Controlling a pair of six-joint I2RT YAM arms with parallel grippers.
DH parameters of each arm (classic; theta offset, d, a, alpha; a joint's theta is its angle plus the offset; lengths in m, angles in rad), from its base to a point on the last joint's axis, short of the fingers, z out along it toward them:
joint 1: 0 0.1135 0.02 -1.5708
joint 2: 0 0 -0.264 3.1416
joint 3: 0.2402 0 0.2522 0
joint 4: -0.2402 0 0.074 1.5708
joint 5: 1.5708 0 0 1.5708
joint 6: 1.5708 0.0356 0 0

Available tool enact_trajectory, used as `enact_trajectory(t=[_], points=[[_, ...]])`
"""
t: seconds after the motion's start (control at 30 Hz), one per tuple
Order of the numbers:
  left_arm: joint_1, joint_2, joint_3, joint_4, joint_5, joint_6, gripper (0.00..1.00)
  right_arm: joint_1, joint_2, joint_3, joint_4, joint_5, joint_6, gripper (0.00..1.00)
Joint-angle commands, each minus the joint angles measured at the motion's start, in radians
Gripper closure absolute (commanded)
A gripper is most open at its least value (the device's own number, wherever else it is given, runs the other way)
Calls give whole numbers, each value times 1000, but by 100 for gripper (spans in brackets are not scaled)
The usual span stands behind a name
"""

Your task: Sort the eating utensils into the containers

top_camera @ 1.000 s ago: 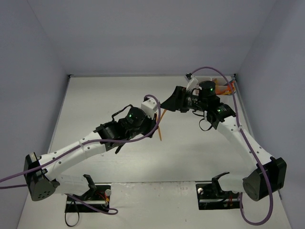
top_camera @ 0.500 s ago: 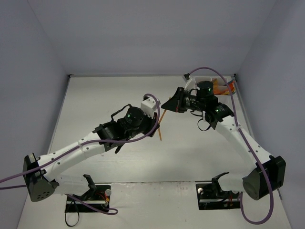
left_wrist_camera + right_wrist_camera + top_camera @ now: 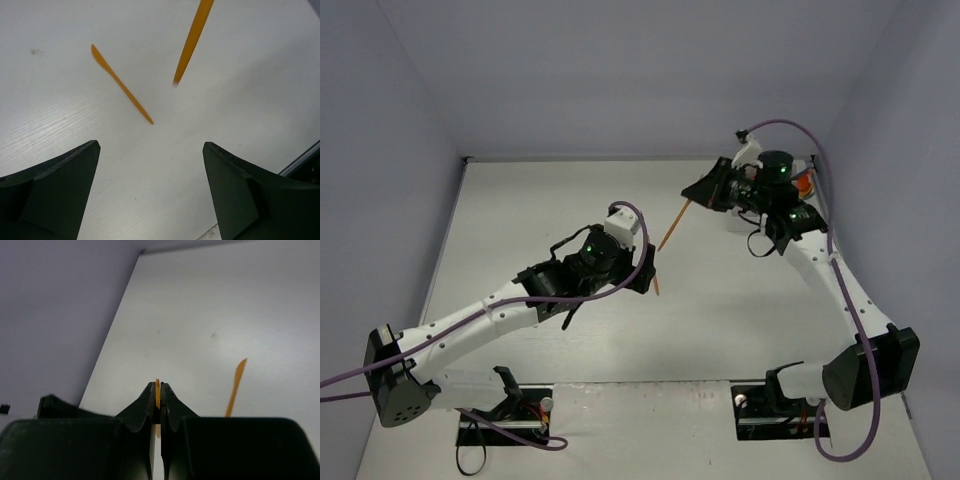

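My right gripper [image 3: 697, 197] [image 3: 158, 386] is shut on one end of an orange utensil [image 3: 672, 228] [image 3: 158, 390], which hangs down-left above the table; its free end shows in the left wrist view [image 3: 192, 40]. A second orange utensil, a knife [image 3: 122, 85] [image 3: 235, 387], lies flat on the table, partly under my left gripper in the top view [image 3: 656, 285]. My left gripper [image 3: 645, 268] [image 3: 150, 150] hovers above it, open and holding nothing. The containers are mostly hidden behind the right arm; a white corner [image 3: 733, 220] and some orange utensils [image 3: 804, 184] show.
The table's far edge meets the back wall [image 3: 620, 158], and side walls close in left and right. Purple cables [image 3: 825, 270] loop over both arms. The arm bases [image 3: 505, 410] sit at the near edge.
The left gripper has opened and let go of the orange utensil. The right gripper has shut on it and carried it up toward the far right; the left arm drew back slightly.
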Motion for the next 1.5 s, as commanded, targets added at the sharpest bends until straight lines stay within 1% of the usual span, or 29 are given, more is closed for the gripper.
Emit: enact_trajectory(t=[0.0,0.17,0.23,0.33,0.43,0.57,0.77,0.93,1.07,1.37,1.47], points=[[59,-35,-27,-62,-65,-108,18,-186,56,139,75,91,-55,100],[143,-27,-73,-136,-19,-163,18,-340,168,328,75,246,-77,100],[168,-26,-78,-160,1,-157,18,-391,229,436,75,309,-100,100],[194,-20,-84,-189,16,-142,18,-467,301,519,76,386,-134,100],[215,0,-81,-201,37,-127,18,-533,383,609,77,412,-151,100],[234,39,-63,-213,70,-108,18,-572,483,707,76,425,-174,100],[253,116,-26,-216,109,-79,18,-586,607,748,76,412,-164,100],[262,170,14,-213,124,-68,18,-583,654,725,78,384,-153,100],[265,206,42,-214,133,-64,18,-581,683,706,83,384,-177,100],[266,259,74,-202,155,-108,18,-558,764,672,113,390,-234,100],[266,263,79,-198,155,-132,18,-554,789,665,124,387,-236,95]])
